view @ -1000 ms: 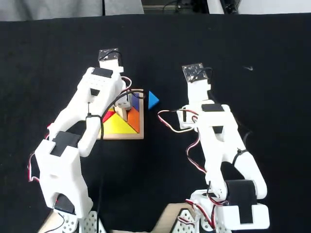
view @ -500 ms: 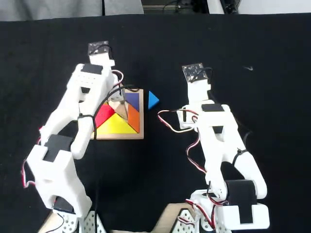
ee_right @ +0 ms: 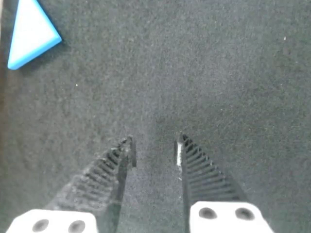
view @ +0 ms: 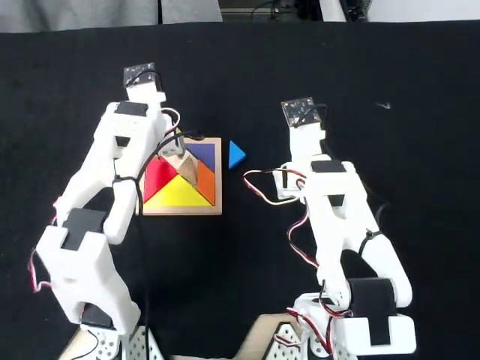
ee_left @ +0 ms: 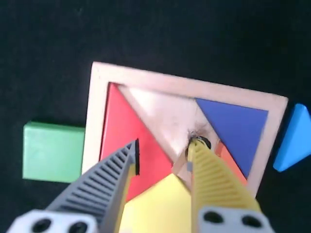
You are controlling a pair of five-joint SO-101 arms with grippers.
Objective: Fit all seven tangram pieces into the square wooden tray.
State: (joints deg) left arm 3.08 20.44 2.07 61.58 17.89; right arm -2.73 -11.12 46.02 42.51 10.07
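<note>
Five pieces lie flat in the wooden tray: a red triangle, a yellow triangle, a dark blue triangle, an orange piece and a small plain wood triangle. In the last second the left arm has swung away to the side, so more of the tray shows now, mostly the red triangle. The left claw hangs over the tray with its jaws apart and nothing in them. I think it is backing off.

A bare wood gap is still open in the tray. The light blue triangle has not moved; it lies on the bench just beside the tray. A green block waits on the other side. The right claw has stayed still, open and holding nothing, above the bare bench. So the job is only partly done.
</note>
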